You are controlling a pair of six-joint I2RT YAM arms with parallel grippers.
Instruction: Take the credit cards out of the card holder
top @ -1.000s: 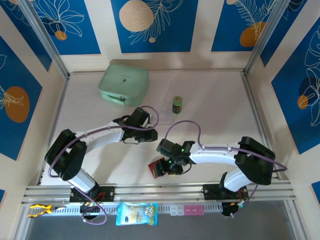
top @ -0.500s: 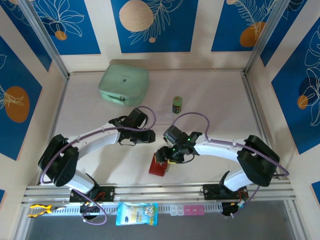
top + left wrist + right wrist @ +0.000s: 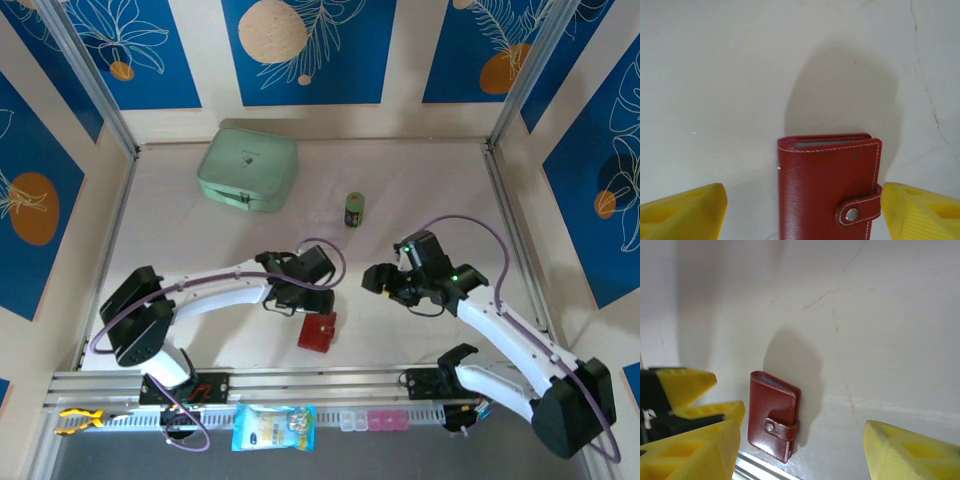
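Robot lab cell: aluminium-framed table [image 3: 430,190] walled by blue printed panels [image 3: 300,50].

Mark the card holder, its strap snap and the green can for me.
card holder [image 3: 825,190], left wrist view, front cover.
strap snap [image 3: 852,215], left wrist view, metal stud.
green can [image 3: 354,210], top external view, its side.

The tabletop [image 3: 430,180] is a pale, off-white surface marked with thin crease lines. A mint-green zip case [image 3: 248,169] lies on it at the upper left of the top view. A small green can [image 3: 354,210] stands upright near the centre, well apart from the case. The dark-red card holder [image 3: 318,331] lies closed at the lower centre, near the front rail, with its strap tab snapped shut.
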